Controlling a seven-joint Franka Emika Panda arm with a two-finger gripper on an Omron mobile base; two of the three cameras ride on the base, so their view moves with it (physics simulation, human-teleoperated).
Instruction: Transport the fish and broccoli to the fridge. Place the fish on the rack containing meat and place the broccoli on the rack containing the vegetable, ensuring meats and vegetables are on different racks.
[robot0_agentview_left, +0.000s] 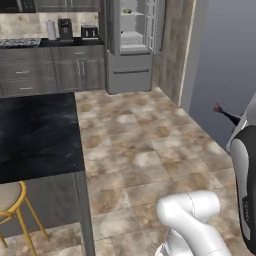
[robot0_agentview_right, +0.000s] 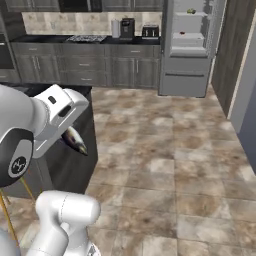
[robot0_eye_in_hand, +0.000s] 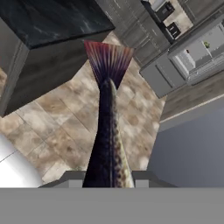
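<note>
Holding the gripper (robot0_eye_in_hand: 108, 177) raised above the floor on a bent arm, jaws clamping a fish (robot0_eye_in_hand: 107, 131), tail pointing forward.

A black marble tabletop (robot0_agentview_left: 35, 135) on a grey island stands to my left, a yellow-legged stool (robot0_agentview_left: 12, 205) tucked beside it. Across the tan tiled floor (robot0_agentview_left: 145, 150), grey cabinets (robot0_agentview_right: 85, 65) line the far wall, carrying a cooktop (robot0_agentview_right: 86, 38), a paper towel roll (robot0_agentview_left: 51, 30), a coffee machine (robot0_agentview_left: 65, 28) and a toaster (robot0_agentview_left: 89, 32).
</note>
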